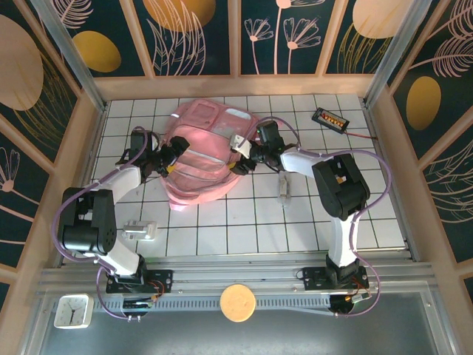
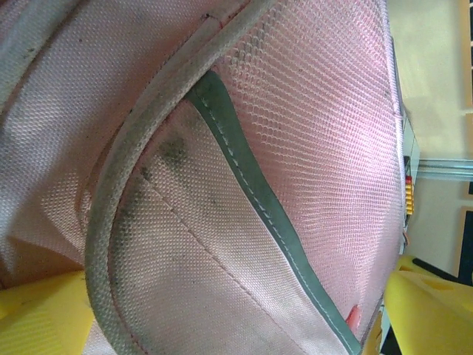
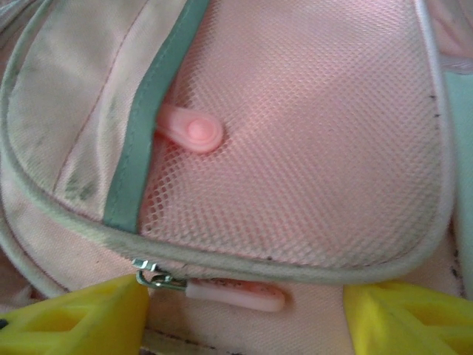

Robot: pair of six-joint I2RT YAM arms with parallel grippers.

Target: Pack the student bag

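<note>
From above, a small clock (image 1: 72, 310) sat at the lower left of the frame. The left gripper (image 1: 168, 159) met the left flank of the student bag (image 1: 203, 159), which lay on the white tiled table (image 1: 295, 222) in the upper middle. The right gripper (image 1: 240, 155) met the bag's right flank, and a black device (image 1: 329, 119) lay at the upper right. This view did not reveal how either pair of jaws stood.

The left wrist view did. Its yellow fingers (image 2: 37, 314) were spread wide at the two lower corners, and between them bulged pink mesh crossed by a grey-green strip (image 2: 259, 200).

The right wrist view showed its yellow fingers (image 3: 81, 322) also apart at the bottom corners. A pink zipper pull (image 3: 236, 296) lay between them, unpinched. Above it, a pink snap tab (image 3: 194, 133) poked from under the mesh pocket's trim.
</note>
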